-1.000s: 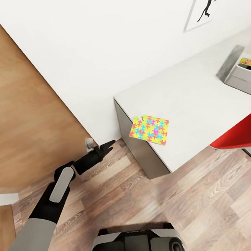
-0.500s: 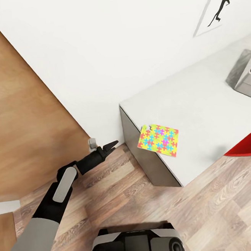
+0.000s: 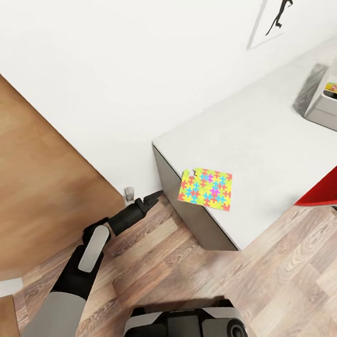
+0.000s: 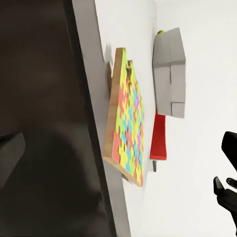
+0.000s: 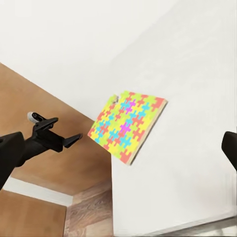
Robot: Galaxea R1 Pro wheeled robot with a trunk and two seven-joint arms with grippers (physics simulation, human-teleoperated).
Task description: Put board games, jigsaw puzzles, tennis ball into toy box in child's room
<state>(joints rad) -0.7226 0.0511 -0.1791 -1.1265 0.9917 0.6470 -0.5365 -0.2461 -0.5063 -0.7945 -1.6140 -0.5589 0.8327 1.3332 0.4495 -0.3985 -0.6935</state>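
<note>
Left tool (image 3: pixel 154 196) near jigsaw puzzle (image 3: pixel 206 188) on table (image 3: pixel 269 143)

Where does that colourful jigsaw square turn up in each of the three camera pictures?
Head view: jigsaw puzzle lies at the near corner of the table, centre of the picture.
Left wrist view: seen edge-on, mid-picture.
Right wrist view: seen mid-picture.
Shared landmark: the table's corner edge beside it.

A jigsaw puzzle (image 4: pixel 129 123) lies flat at the worktop (image 4: pixel 197 74) edge, ahead of the jaws. Beyond it stand the grey toy box (image 4: pixel 170 71) and something red (image 4: pixel 159 138).
</note>
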